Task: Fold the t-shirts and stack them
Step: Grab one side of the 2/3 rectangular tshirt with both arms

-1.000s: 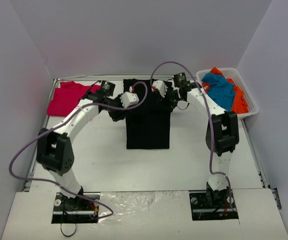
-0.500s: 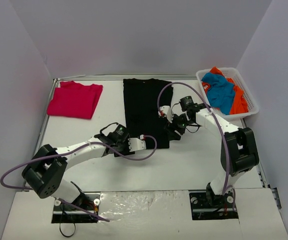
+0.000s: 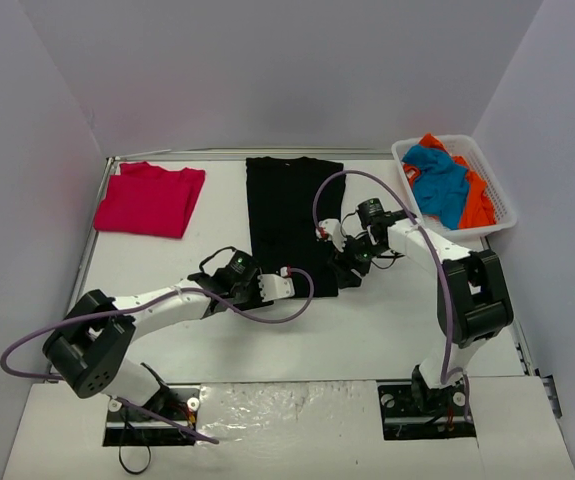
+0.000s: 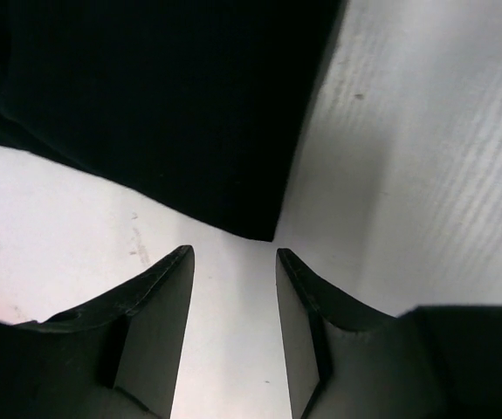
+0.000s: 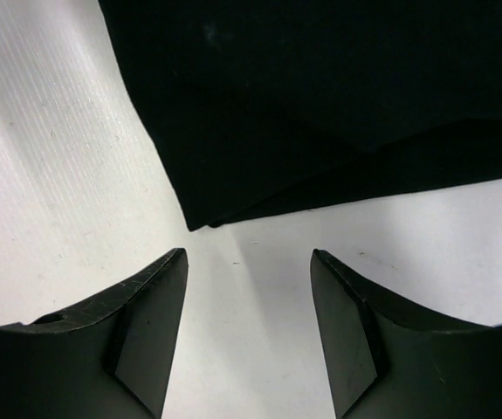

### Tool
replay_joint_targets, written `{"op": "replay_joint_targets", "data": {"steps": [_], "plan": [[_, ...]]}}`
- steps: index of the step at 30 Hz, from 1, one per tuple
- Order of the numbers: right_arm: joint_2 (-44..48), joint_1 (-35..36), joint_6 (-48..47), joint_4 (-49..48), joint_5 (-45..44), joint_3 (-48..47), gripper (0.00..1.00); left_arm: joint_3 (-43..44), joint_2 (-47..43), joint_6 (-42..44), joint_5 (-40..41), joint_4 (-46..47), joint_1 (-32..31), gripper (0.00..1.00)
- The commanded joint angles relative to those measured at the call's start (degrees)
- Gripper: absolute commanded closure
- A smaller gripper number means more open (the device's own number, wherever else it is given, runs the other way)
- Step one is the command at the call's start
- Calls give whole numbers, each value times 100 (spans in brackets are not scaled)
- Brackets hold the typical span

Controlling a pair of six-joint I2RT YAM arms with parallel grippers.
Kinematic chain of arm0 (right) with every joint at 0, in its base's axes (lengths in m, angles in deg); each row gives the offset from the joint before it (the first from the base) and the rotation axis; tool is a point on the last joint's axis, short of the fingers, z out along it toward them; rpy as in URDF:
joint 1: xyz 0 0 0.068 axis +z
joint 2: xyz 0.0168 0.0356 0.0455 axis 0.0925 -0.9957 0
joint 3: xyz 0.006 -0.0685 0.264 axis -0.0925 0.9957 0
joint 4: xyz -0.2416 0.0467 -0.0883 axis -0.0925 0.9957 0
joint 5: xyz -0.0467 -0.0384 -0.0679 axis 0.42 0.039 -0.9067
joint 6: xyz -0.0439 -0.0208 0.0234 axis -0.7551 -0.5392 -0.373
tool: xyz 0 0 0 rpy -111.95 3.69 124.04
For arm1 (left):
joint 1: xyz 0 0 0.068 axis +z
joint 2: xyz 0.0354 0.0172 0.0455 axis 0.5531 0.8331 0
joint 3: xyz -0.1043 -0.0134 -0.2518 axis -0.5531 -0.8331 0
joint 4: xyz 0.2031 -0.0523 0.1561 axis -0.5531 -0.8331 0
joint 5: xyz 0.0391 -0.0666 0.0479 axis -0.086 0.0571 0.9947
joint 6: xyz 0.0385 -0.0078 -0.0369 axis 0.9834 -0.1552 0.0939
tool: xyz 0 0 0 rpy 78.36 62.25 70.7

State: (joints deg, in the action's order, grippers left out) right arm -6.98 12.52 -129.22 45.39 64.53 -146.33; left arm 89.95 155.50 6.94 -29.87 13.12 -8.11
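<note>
The black t-shirt lies folded into a long strip down the middle of the table. My left gripper is open and low at the strip's near edge. In the left wrist view a corner of the black cloth lies just ahead of the empty left gripper. My right gripper is open at the strip's near right corner. In the right wrist view the cloth's corner lies just ahead of the empty right gripper. The crimson-red t-shirt lies folded at the far left.
A white basket at the far right holds a blue t-shirt and an orange one. White walls close in the table on the left, the back and the right.
Both arms have come from the far end of the black t-shirt to its near end. Over the last half second they have hardly moved.
</note>
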Motion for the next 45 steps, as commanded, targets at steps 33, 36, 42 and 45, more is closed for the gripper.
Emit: {"op": "replay_joint_targets", "data": {"steps": [33, 36, 42, 45], "plan": [[-593, 28, 101, 147, 163, -221, 46, -153, 187, -125, 0, 640, -129, 60], [-628, 46, 84, 147, 146, -221, 46, -4, 284, -89, 62, 614, -129, 60], [-698, 90, 92, 165, 137, -239, 46, 216, 425, -116, 123, 552, -129, 62], [-707, 98, 92, 165, 119, -230, 46, 339, 548, -107, 123, 359, -137, 69]]}}
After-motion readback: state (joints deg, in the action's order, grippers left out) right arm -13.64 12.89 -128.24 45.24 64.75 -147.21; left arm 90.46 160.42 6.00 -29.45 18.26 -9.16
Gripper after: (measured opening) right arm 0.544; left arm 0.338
